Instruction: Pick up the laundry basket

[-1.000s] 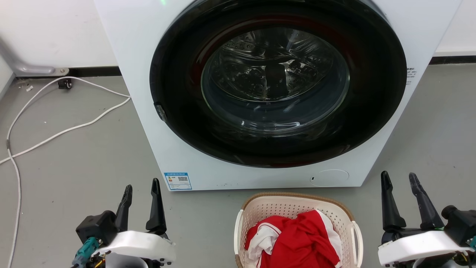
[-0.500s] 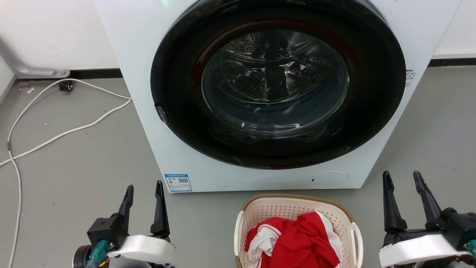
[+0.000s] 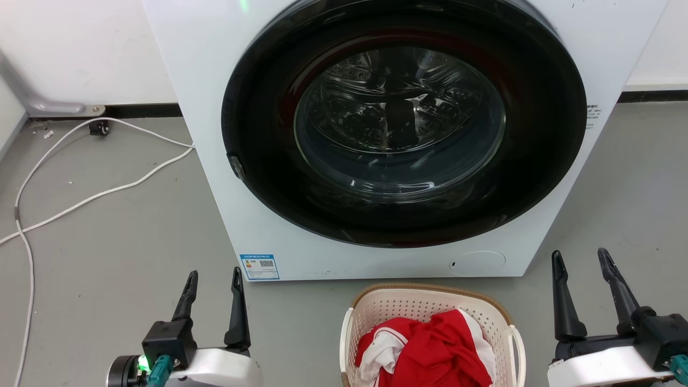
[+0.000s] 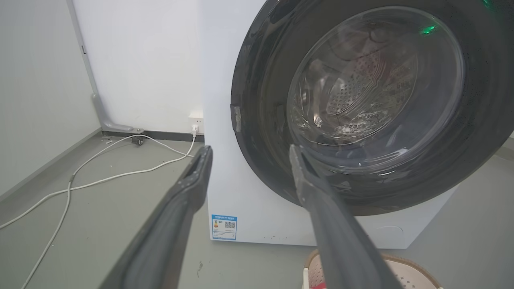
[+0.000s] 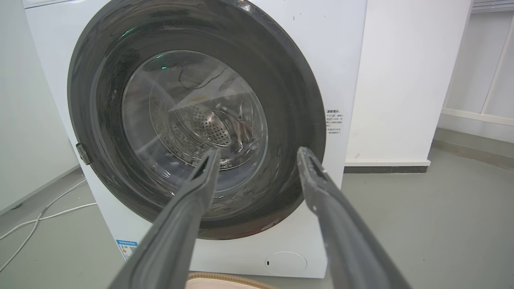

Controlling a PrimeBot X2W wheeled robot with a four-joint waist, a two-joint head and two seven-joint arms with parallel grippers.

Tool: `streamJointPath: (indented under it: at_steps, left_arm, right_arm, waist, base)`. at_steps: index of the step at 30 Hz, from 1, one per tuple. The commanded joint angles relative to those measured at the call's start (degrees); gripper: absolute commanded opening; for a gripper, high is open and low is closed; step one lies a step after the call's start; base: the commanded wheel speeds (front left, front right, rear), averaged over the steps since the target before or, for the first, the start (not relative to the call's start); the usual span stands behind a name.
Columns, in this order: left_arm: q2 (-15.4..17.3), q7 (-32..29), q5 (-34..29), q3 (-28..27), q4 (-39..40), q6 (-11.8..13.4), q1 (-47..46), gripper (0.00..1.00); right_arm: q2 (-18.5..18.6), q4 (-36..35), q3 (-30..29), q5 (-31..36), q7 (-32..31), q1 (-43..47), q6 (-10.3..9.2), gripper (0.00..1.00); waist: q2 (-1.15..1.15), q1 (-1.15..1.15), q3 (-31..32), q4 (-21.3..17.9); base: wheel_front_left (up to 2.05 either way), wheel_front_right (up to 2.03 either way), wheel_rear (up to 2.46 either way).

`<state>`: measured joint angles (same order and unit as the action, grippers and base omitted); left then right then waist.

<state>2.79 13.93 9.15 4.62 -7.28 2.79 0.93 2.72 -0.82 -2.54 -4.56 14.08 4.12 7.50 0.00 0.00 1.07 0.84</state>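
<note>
Left tool (image 3: 214, 272) parted, laundry basket (image 3: 408, 305) holding red-white cloth (image 3: 430, 349)

Both arms sit low and roughly level with each other. The left pincer (image 3: 214, 273) is spread, its two long dark fingers (image 3: 235, 306) pointing straight ahead and nearly parallel. Right behind it is a black block (image 3: 167, 339), then the white wrist shell (image 3: 215, 370), with a green light (image 3: 143, 363) glowing on the outer side next to a teal connector (image 3: 159, 371). The right pincer (image 3: 579, 253) is the same deal, gaping too, but its outer finger leans inward a bit more. Its own white shell sits behind it, with a black housing (image 3: 666, 333) off to the outer side. On both wrist cams the fingers slant toward each other, tips well apart.
</note>
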Motion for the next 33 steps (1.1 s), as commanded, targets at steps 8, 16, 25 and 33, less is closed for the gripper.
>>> streamJointPath:
  at_steps: [8,16,25,33]
  left_arm:
    - [0.2,1.4,-3.9,0.2,-0.9,0.5,1.0,1.0]
    - [0.2,1.3,-3.5,0.1,-1.5,0.3,0.9,1.0]
    - [0.2,1.3,-3.5,0.2,-1.8,0.4,1.0,1.0]
    - [0.2,1.3,-4.1,0.1,-2.1,-0.3,0.0,1.0]
  right_arm:
    - [0.3,0.1,-0.1,2.0,1.2,1.4,-0.02,1.0]
    - [0.3,1.0,-0.3,0.0,1.1,1.2,-0.02,1.0]
    - [0.3,1.9,0.1,-1.3,1.1,1.3,-0.02,1.0]
    - [0.3,2.3,0.8,-1.3,1.1,0.5,-0.02,1.0]
  waist:
    - [0.0,0.0,0.4,-0.1]
    - [0.0,0.0,0.4,-0.1]
    - [0.0,0.0,0.4,-0.1]
    - [0.0,0.0,-0.7,-0.4]
  base:
    - [0.0,0.0,0.0]
    - [0.0,0.0,0.0]
    - [0.0,0.0,0.0]
    - [0.0,0.0,0.0]
